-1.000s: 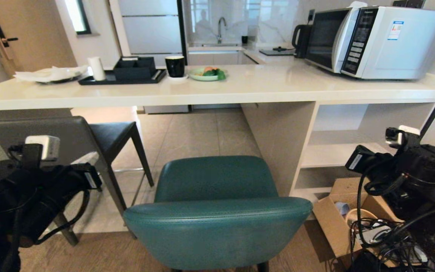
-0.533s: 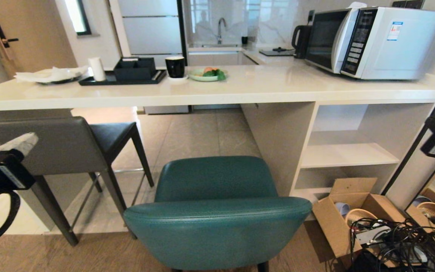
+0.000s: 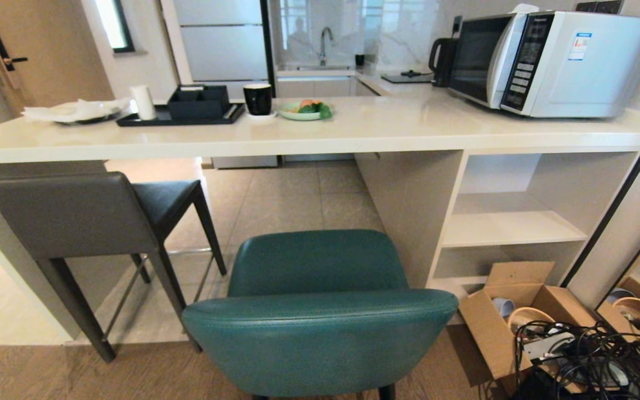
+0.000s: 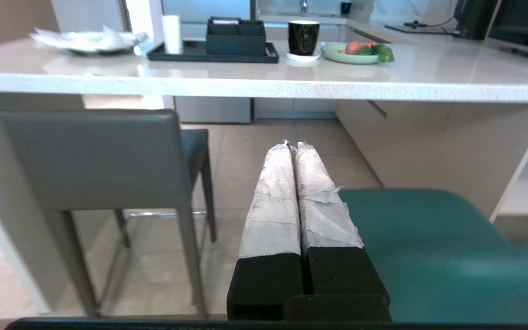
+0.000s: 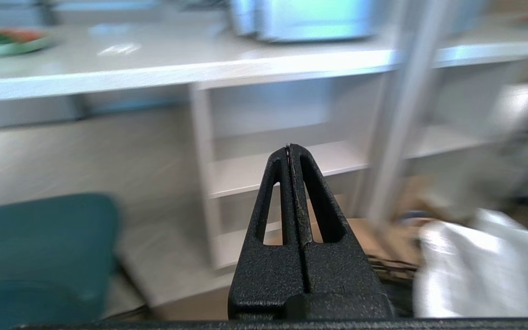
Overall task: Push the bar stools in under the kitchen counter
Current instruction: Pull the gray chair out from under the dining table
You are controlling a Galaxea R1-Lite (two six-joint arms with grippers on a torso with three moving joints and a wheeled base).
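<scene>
Now your left gripper: jaws clenched, empty, held off teal stool. Your right gripper: jaws clenched too, nothing between them, aimed at open white shelves. Teal stool stands out from kitchen counter, back toward you. Grey stool at counter's left end, seat partly under slab. Cardboard box and cables on floor right of teal stool.

- Beige tiled floor meets wood-look flooring nearest the camera.
- Wooden door at far left.
- Back counter sink under a glossy, reflective wall.
</scene>
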